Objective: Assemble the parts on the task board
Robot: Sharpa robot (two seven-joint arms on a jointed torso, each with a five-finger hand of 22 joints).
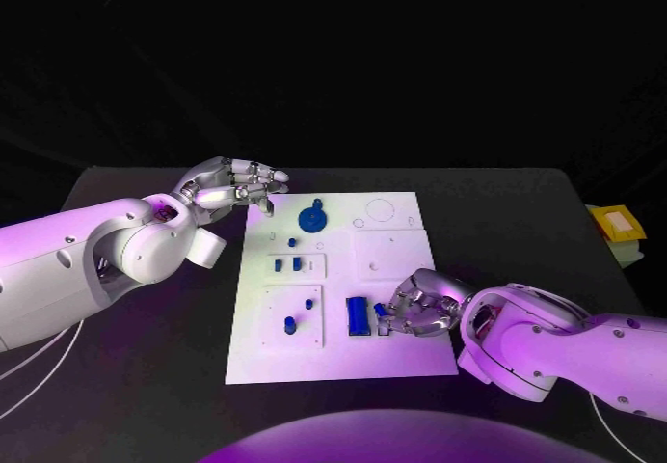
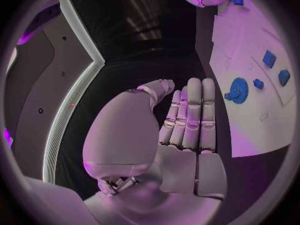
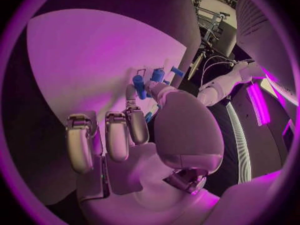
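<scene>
The white task board lies mid-table. At its far end lies a round blue part, which the left wrist view shows too. Small blue parts sit in its left recesses, and others nearer me. My right hand is held above the board's near right. Its thumb and a finger pinch a small blue peg beside a long blue block. Its other fingers are curled. My left hand hovers off the board's far left corner, its fingers straight, holding nothing.
A yellow and white object lies at the table's right edge. Bare black table stretches left of the board and beyond its far end. The board's far right quarter carries no parts, only outlined recesses.
</scene>
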